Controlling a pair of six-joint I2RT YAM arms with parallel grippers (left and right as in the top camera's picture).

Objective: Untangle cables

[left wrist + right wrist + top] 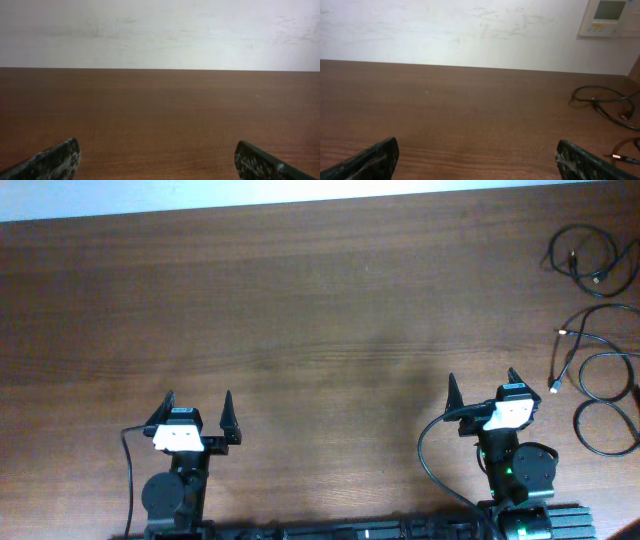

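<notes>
Thin black cables lie at the table's right edge. One loose loop with plug ends lies at the far right. A second set of loops with a metallic-tipped plug lies nearer, just right of my right gripper. The far loop also shows in the right wrist view, with a plug tip at the lower right. My right gripper is open and empty, left of the cables and apart from them. My left gripper is open and empty at the front left, far from the cables.
The brown wooden table stretches across the view, with a white wall behind it. A wall control panel hangs at the upper right of the right wrist view. Thick black arm wires run by the right arm base.
</notes>
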